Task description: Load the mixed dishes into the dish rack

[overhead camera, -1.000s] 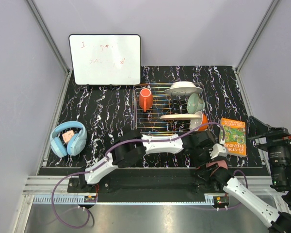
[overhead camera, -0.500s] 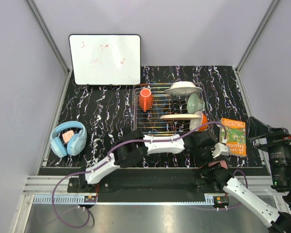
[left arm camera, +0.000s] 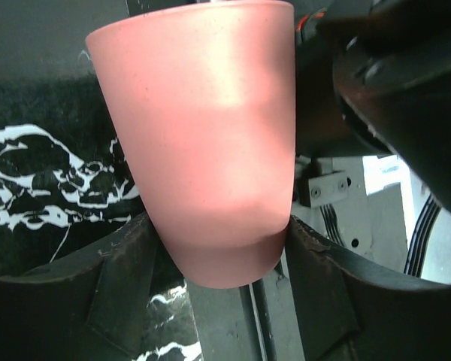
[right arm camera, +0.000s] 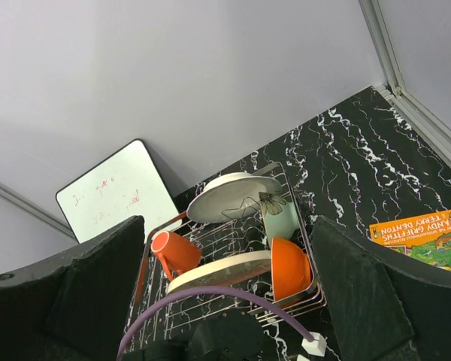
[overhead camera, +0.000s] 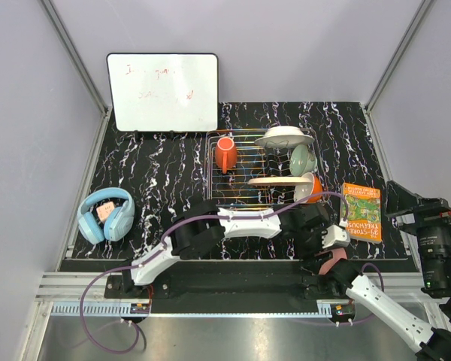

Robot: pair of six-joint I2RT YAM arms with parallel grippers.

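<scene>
The pink cup (left arm camera: 203, 143) is gripped at its narrow end by the left end effector (left arm camera: 218, 229), with a finger pressed on each side. The right end effector (right arm camera: 225, 293) is held wide open and empty. The rack (overhead camera: 244, 162), with the mug (right arm camera: 177, 252) in it, lies ahead of the right end effector.

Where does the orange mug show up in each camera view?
Top external: orange mug at the dish rack's left end, just above centre.
Left wrist: not in it.
Right wrist: lower left, again at the rack's left end.
Shared landmark: the whiteboard, up and left of the mug in both.
</scene>
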